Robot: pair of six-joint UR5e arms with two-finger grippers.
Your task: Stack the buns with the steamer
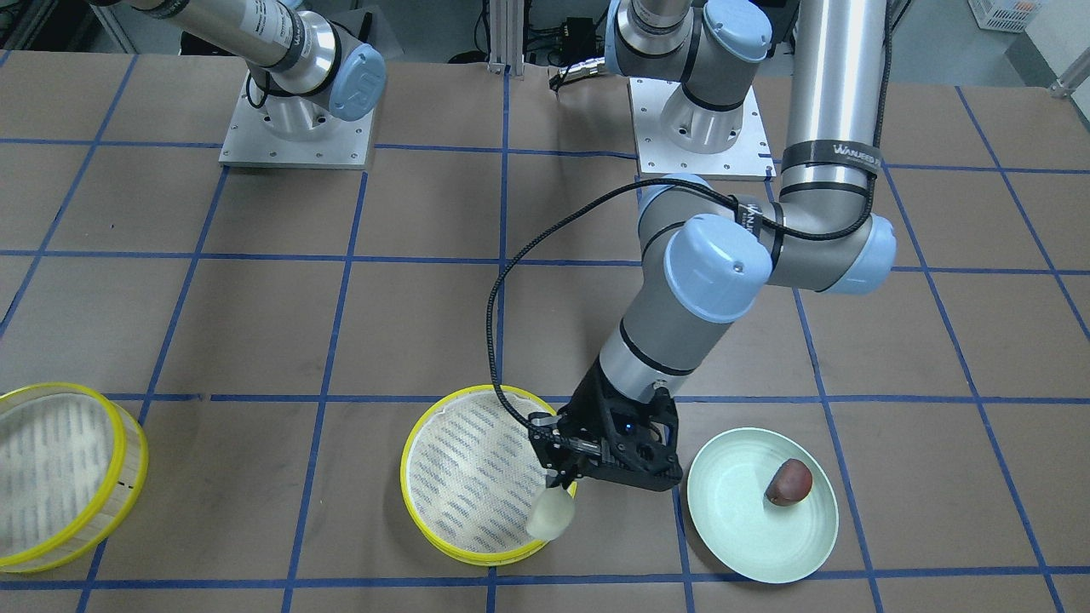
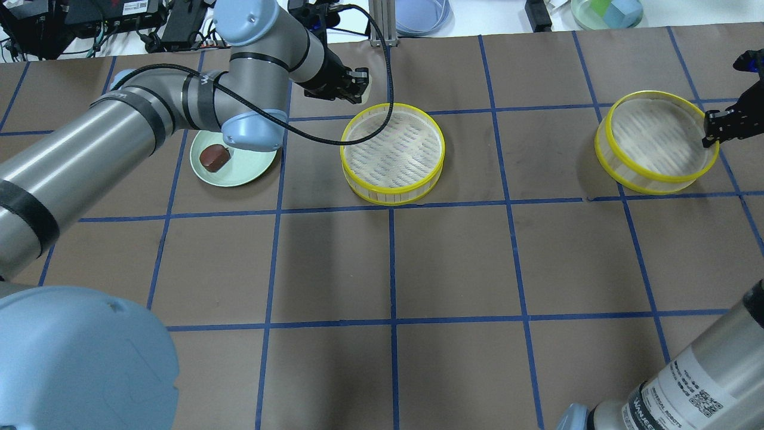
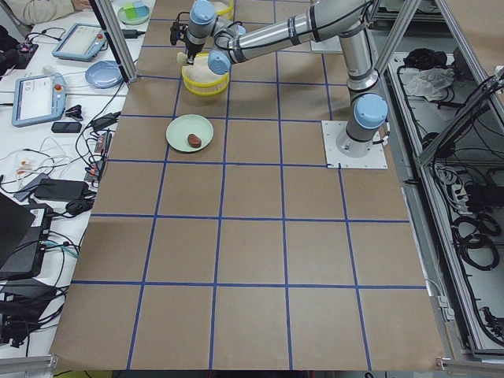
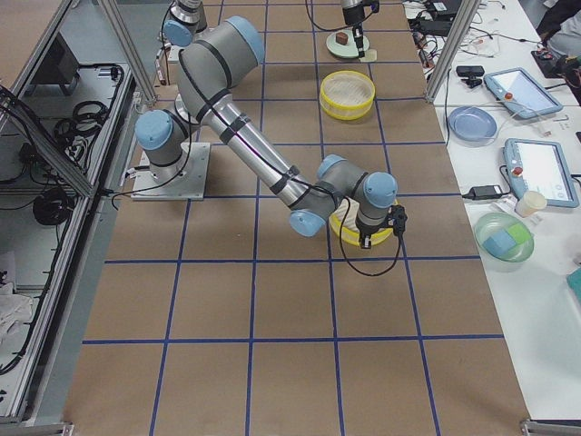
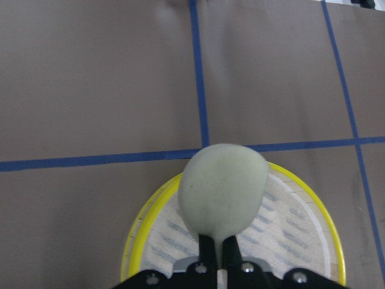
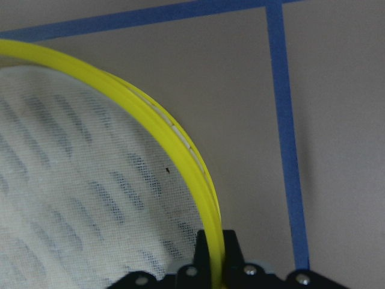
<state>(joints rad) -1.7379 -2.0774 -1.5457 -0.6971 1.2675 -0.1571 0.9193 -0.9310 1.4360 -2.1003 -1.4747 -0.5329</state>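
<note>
at the lower left of the front-facing frame, a yellow-rimmed steamer [image 1: 51,468] has the right gripper, out of frame, closing on its rim. at lower centre, the cream-white bun [image 1: 551,517] is grasped by the left gripper [image 1: 559,487] over the rim of a second steamer [image 1: 460,477]. further right, the reddish-brown bun [image 1: 788,483] is seen on the pale green plate [image 1: 732,528].
</note>
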